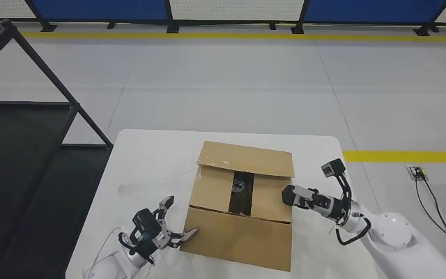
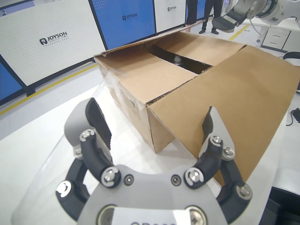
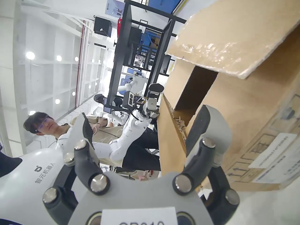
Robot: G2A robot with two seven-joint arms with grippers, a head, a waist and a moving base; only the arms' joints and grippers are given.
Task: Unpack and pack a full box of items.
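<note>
A brown cardboard box [image 1: 272,199] stands mid-table with its top partly open. A dark gap between its inner flaps shows a small round-topped item [image 1: 238,185] [image 2: 177,60]. The far flap [image 1: 244,159] tilts up and the near flap [image 1: 237,238] [image 2: 234,99] folds outward. My left gripper [image 1: 174,222] [image 2: 154,122] is open at the box's near left corner, one finger by the near flap. My right gripper [image 1: 288,195] [image 3: 143,129] is open at the box's right side [image 3: 246,108], with nothing between its fingers.
The white table [image 1: 153,160] has bare room left of and behind the box. A black metal rack [image 1: 42,104] stands beyond the table's left edge. A cable and floor socket [image 1: 416,172] lie on the floor at the right.
</note>
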